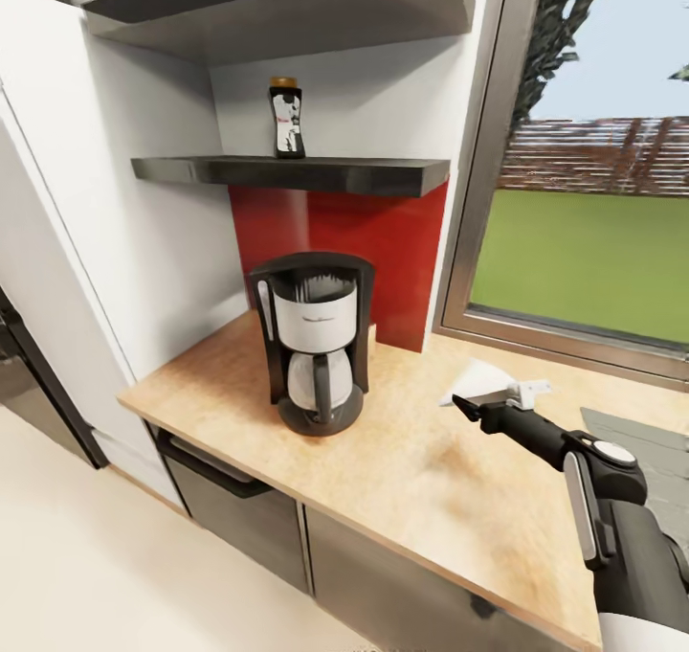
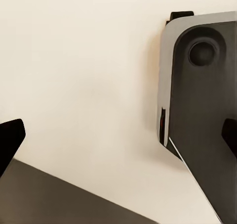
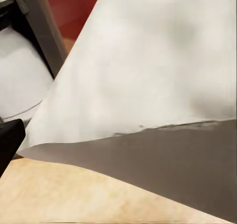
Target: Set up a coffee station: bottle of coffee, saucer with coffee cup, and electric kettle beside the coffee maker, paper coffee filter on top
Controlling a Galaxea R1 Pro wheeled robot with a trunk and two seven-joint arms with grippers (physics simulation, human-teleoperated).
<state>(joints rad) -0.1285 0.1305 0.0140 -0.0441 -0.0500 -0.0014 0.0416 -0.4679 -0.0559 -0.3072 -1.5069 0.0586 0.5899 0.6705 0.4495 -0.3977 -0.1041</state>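
A: Status?

B: Filter step in hand. My right gripper (image 1: 466, 405) has its fingers pinched on the paper filter (image 1: 483, 381), held above the desk (image 1: 402, 460), right of the coffee maker (image 1: 314, 341).

A: Next?

B: I carry it left, raise it over the machine's top, then release. Left fingers (image 2: 11, 137) stand apart, empty. Bottle (image 1: 286, 119) waits on the shelf (image 1: 287, 171).

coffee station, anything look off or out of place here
Nothing is spilled or damaged. The bottle of coffee sits on the kitchen shelf, not beside the coffee maker, and the right gripper holds the paper filter.
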